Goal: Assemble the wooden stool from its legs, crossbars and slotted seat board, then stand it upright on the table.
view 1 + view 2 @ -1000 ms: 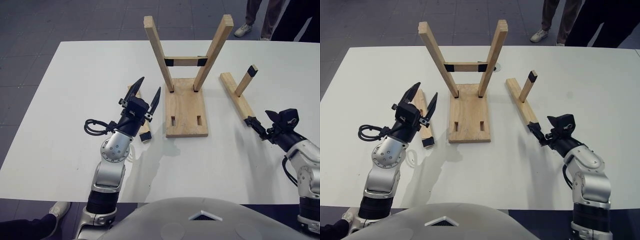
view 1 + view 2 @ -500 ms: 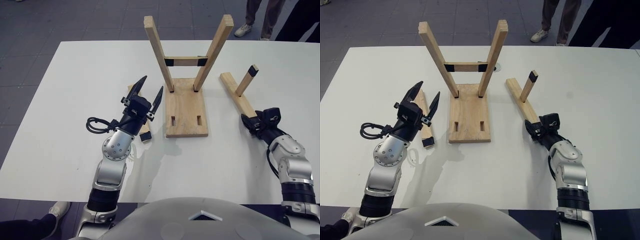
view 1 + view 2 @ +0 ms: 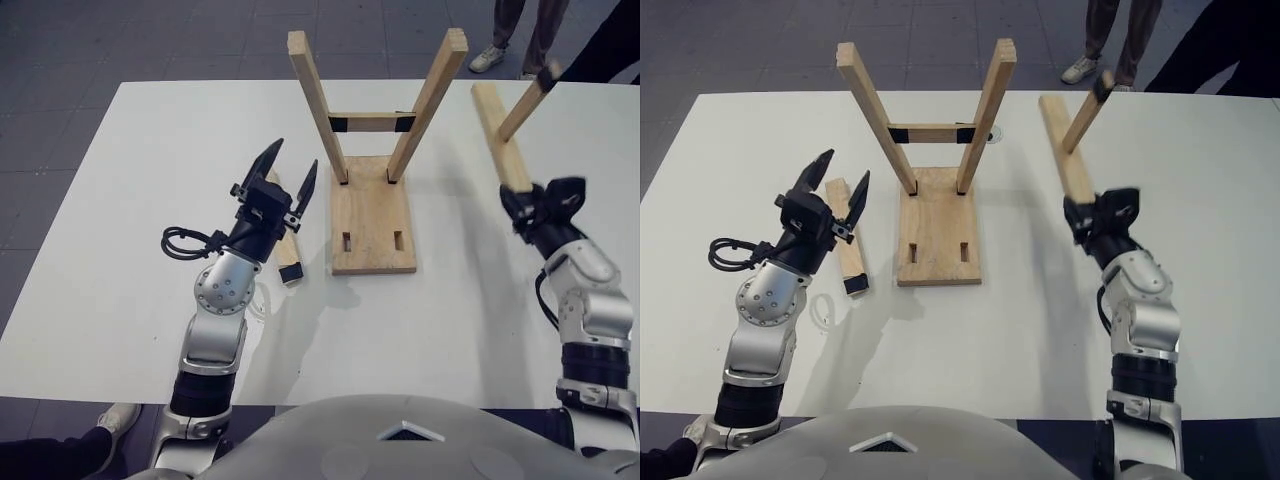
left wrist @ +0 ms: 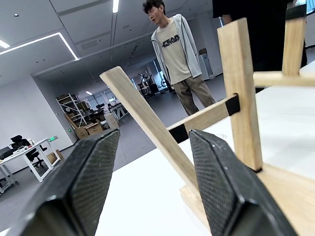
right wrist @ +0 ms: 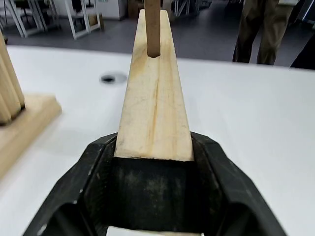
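The seat board [image 3: 372, 225] lies flat at the middle of the bench [image 3: 120, 200], nearer its far edge. Two legs [image 3: 318, 105] joined by a crossbar [image 3: 372, 123] stand in its far slots. The two near slots [image 3: 346, 241] are empty, probably waiting for the other half of the frame.

The right end effector [image 3: 522, 200] is clamped on the near end of the second leg [image 3: 497, 135]. It holds that leg clear of the bench and pointing toward the far edge, with a short crossbar [image 3: 525, 100] sticking up from it.

A third leg [image 3: 289, 262] lies loose just left of the board, and the left end effector [image 3: 293, 160] hangs over it with its fingers partly open and nothing in them.

A second ago the second leg lay on the bench right of the board, with the right end effector only at its end. It has since been gripped and lifted, and the left end effector has drifted slightly toward the far left.
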